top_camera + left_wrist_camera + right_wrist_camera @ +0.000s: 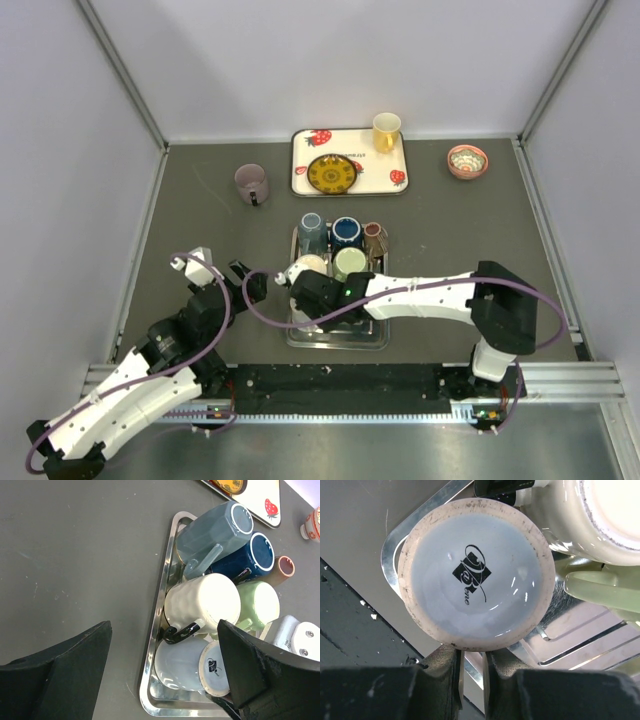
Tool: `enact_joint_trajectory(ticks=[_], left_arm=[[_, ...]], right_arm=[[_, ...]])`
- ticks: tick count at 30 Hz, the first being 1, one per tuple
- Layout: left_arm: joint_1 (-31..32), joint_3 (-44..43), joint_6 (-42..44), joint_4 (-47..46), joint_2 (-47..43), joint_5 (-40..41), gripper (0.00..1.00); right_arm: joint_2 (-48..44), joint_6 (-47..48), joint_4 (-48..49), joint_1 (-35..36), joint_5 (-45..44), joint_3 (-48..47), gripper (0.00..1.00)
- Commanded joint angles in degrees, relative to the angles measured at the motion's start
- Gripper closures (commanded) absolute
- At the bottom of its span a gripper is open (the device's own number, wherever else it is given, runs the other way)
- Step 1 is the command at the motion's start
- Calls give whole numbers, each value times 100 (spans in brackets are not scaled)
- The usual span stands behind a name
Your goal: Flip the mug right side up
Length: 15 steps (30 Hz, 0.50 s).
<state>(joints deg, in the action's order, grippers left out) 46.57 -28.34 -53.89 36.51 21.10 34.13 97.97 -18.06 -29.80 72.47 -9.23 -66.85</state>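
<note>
Grip is the matter to settle first. The pale mug (477,572) stands bottom up at the near left corner of the metal tray (420,515), and its printed base faces the right wrist camera. The right pincer (472,672) is at the edge of this base. It is narrow, with the two fingers close to each other, but I cannot tell if the handle or the wall is already held between them. The left pincer (160,675) is wide and holds nothing. It hangs over the grey tabletop (75,555) just beside the tray.

To do the step well, I think the hold must be firm before any lifting, because a glazed mug slips easily. The cream mug (202,602) touches the pale one, and the green mug (260,602) is just behind it. So the lift should go straight up and a little toward the near side, until the rim is free of the neighbours. Only then should the wrist turn, slowly, over a bare part of the tabletop. The mug should be set down on its base before the fingers open.
</note>
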Motion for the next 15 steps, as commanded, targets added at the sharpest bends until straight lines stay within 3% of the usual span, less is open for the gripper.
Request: enact_joint_trajectory(ticks=[1, 7, 15], left_arm=[[2, 4, -34, -65, -80, -3, 9], [2, -119, 1, -83, -45, 76, 9], [2, -629, 308, -109, 166, 270, 9]], right_arm=[[-435, -197, -17, 74, -351, -162, 100], [-1253, -197, -280, 233, -562, -144, 100], [-3079, -452, -465, 268, -816, -188, 100]])
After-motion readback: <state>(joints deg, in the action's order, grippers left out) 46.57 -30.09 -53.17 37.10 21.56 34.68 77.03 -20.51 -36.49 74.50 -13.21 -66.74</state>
